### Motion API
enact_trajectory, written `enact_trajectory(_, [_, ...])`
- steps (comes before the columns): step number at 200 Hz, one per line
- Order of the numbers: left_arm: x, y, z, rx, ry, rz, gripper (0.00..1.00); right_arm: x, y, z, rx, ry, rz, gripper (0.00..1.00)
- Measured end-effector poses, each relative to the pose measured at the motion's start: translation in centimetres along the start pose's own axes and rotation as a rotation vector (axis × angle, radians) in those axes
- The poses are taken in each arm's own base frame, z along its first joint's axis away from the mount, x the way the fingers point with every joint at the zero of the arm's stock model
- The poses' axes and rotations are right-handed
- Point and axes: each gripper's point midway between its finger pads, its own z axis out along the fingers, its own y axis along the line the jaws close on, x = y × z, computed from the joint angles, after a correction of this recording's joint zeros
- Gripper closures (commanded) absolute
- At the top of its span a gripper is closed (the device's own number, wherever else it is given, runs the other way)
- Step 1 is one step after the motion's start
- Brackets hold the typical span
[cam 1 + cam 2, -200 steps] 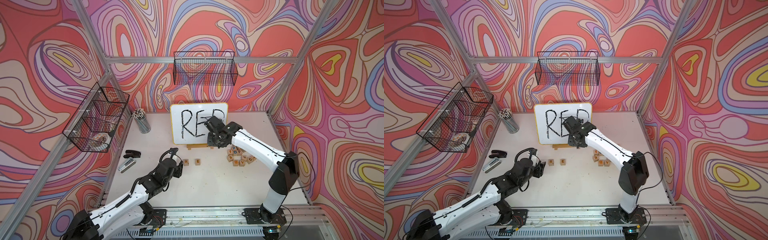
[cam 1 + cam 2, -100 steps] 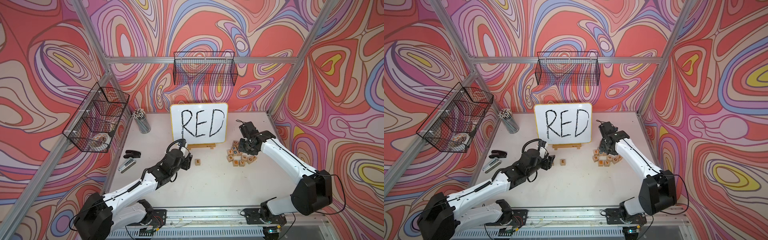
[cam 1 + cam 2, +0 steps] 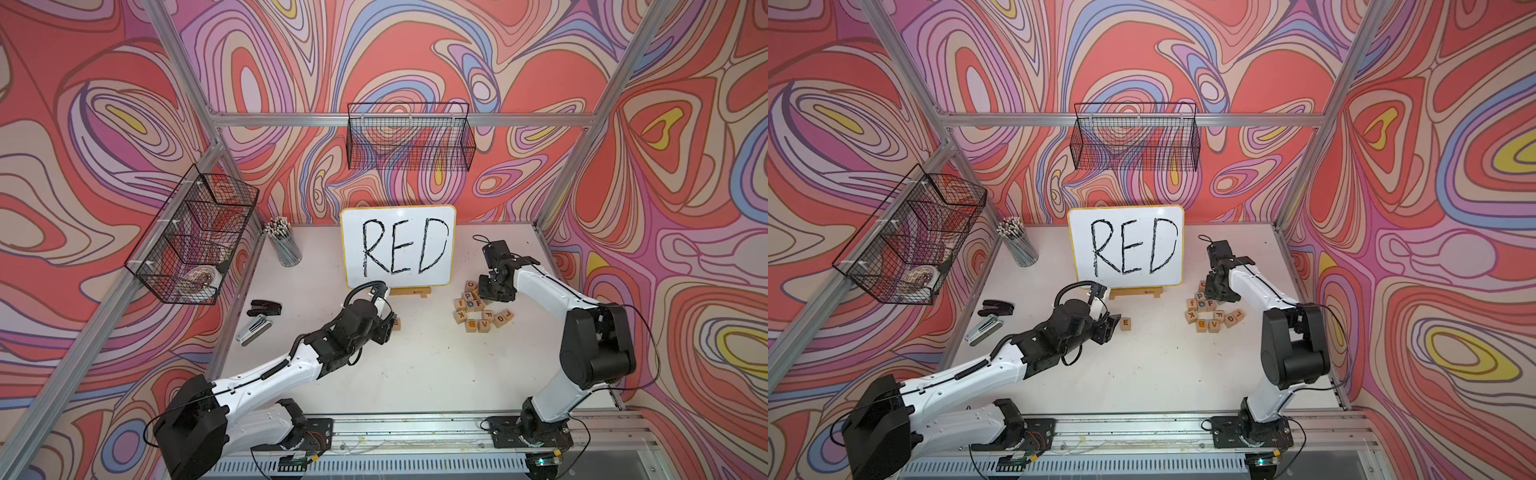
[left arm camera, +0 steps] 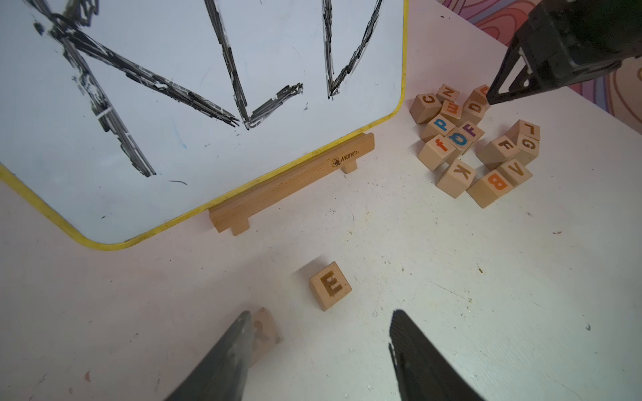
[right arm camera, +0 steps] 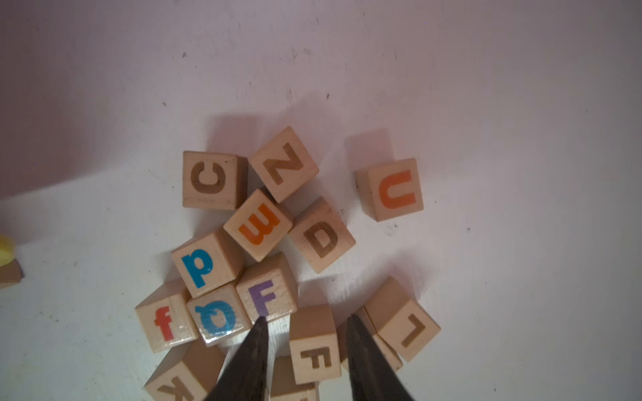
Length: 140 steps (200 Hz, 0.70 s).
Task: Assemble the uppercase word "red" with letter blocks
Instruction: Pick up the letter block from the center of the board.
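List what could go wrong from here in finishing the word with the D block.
1. The D block sits packed against the orange-lettered block. The right gripper, its jaws narrowly apart, may nudge or pinch that neighbour too.
2. The R block lies right beside a finger of the left gripper. Any sideways move could knock it away from the E block.

A yellow-rimmed board (image 3: pixel 398 247) lettered RED is stood at the tabletop's (image 3: pixel 415 374) rear edge. A pile of letter blocks (image 3: pixel 478 311) is gathered toward the right edge, under the right gripper (image 3: pixel 485 294). The left gripper (image 3: pixel 388 328) is held beside a lone block (image 3: pixel 397 323).
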Motion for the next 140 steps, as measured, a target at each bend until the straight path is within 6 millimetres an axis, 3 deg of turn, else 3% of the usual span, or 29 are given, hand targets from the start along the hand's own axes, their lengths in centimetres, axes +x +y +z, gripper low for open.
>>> enact_trajectory(33, [-0.7,0.8,-1.0,-0.033,-0.034,0.008,0.35,-1.1,-1.2,0.9,0.028,0.000,-0.059,0.62])
enact_trajectory(62, [-0.1,1.3,-1.4,-0.056,-0.021,0.013,0.34,-1.1,-1.7,1.2,0.026,0.010,-0.112,0.63])
enact_trajectory(140, [0.0,2.1,-2.0,-0.091,-0.026,0.024,0.34,-0.5,-0.8,3.5,-0.037,0.072,-0.234,0.61])
